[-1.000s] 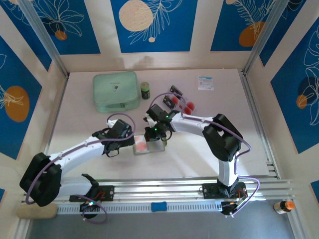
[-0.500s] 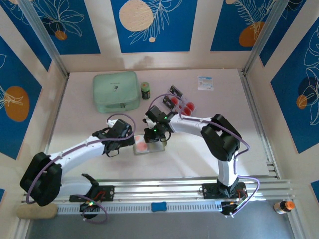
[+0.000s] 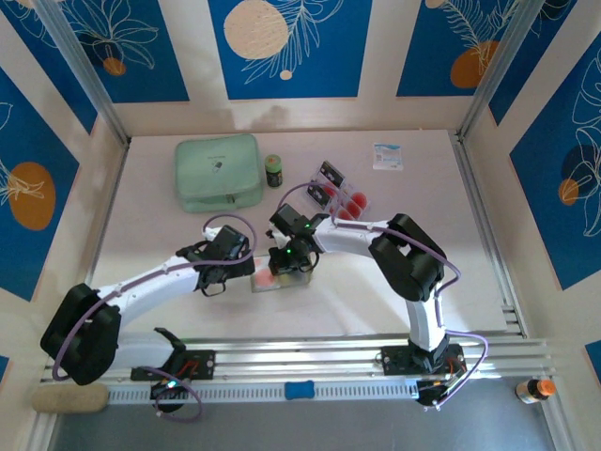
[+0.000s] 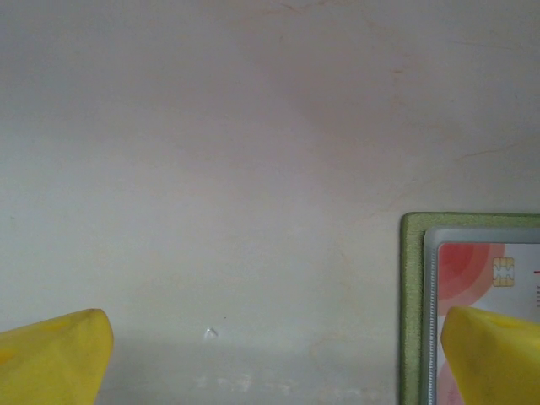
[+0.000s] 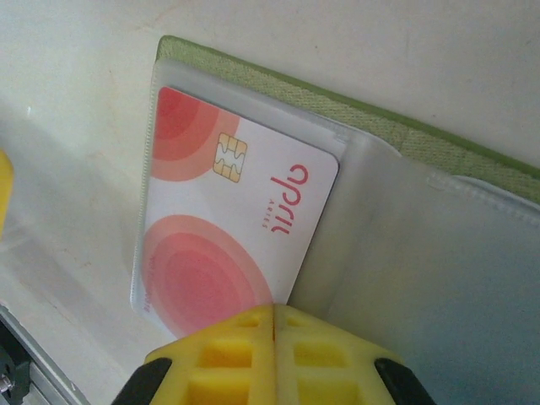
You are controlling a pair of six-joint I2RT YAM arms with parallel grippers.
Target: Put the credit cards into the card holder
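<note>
The olive-green card holder [image 3: 278, 278] lies open on the table between the two grippers. One white credit card [image 5: 228, 224] with red circles lies under its clear left sleeve. My right gripper [image 5: 274, 314] is shut, its yellow fingertips pressed together over the card's lower right edge, at the sleeve's opening. It hovers over the holder [image 5: 396, 126] in the top view as well [image 3: 286, 257]. My left gripper [image 4: 274, 363] is open over bare table, and its right fingertip [image 4: 494, 354] overlaps the holder's left edge [image 4: 413, 295]. More credit cards [image 3: 353, 200] lie in a clear tray behind.
A clear plastic tray [image 3: 329, 175] stands behind the right arm. A large mint-green zip case [image 3: 218, 171] and a small dark bottle [image 3: 273, 169] stand at the back left. A white packet [image 3: 387, 156] lies at the back right. Metal rails run along the near edge.
The right arm has shifted slightly to the left, its shut gripper sliding a little along the holder. The left arm has stayed in place.
</note>
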